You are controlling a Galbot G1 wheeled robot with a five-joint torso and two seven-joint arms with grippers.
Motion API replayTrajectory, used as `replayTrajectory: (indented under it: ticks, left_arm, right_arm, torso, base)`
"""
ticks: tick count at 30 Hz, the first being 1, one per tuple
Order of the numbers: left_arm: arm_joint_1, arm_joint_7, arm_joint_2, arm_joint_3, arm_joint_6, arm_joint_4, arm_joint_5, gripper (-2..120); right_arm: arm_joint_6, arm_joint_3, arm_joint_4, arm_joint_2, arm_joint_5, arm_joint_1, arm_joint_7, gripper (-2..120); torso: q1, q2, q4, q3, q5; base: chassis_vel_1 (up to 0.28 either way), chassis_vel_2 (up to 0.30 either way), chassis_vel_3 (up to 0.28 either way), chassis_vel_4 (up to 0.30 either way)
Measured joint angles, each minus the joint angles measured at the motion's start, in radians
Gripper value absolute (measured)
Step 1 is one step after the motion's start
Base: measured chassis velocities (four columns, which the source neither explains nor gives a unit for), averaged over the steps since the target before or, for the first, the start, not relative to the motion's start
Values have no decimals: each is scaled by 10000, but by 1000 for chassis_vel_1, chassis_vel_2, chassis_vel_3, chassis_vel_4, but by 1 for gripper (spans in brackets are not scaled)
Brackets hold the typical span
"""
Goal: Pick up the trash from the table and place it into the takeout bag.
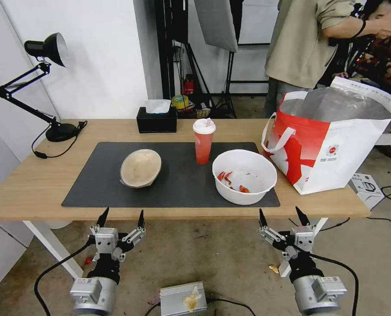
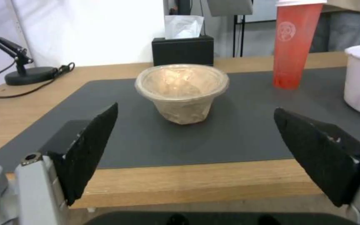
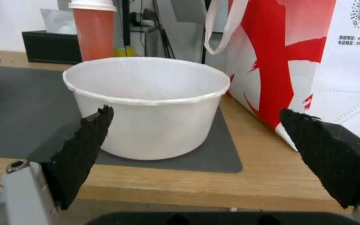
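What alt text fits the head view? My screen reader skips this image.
A light-wood table holds a beige bowl, a red lidded cup and a white bowl with red scraps on a dark mat, beside a red-and-white takeout bag. The left tool and right tool wait open before its near edge.

Shallow bowl (image 1: 140, 168) lies ahead of the left gripper (image 1: 121, 217); wide bowl (image 1: 244, 176) ahead of the right gripper (image 1: 284, 216); bag (image 1: 331, 140) farther right.

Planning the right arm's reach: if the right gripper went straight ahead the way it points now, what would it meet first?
Most likely the wide white plastic bowl, dead ahead between the open right gripper fingers; the red-and-white tote bag stands off to one side.
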Motion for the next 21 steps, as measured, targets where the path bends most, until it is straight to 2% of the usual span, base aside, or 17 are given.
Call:
replayTrajectory:
  ticks: [21]
  left_arm:
    - [0,0,0,0,0,0,0,100]
  right_arm:
    - [0,0,0,0,0,0,0,100]
  torso:
    - [0,0,0,0,0]
  base:
    - [0,0,0,0]
